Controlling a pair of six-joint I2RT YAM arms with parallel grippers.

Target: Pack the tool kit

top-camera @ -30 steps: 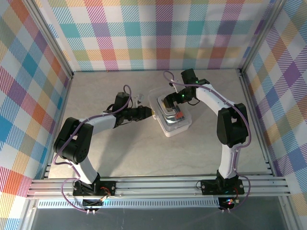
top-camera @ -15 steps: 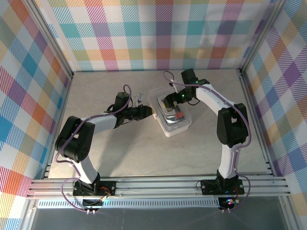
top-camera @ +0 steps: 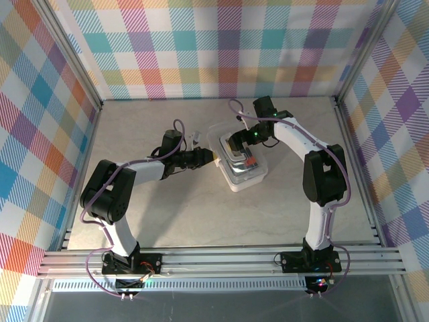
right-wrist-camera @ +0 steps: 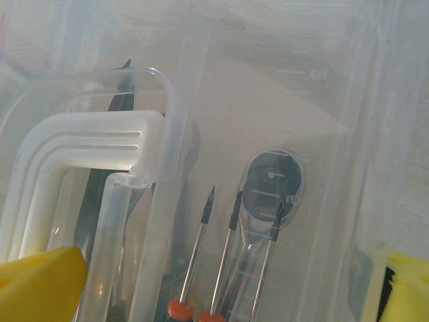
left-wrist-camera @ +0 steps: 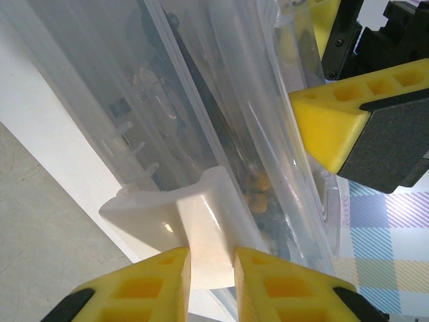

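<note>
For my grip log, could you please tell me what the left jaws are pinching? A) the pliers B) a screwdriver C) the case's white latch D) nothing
C: the left wrist view shows the left jaws closed on either side of the white latch at the edge of the case.

No word, label, brand or number is legible anywhere; the translucent case [right-wrist-camera: 348, 134] bears only faint moulded marks [right-wrist-camera: 315, 72], too blurred to read.

Pastel plaid walls [top-camera: 201, 47] box my cell on three sides. Beige stone-look worktop [top-camera: 201, 208] mid-frame, evenly lit. Aluminium posts [top-camera: 73, 54] in my upper corners, slotted rails [top-camera: 221, 258] across bottom.
</note>
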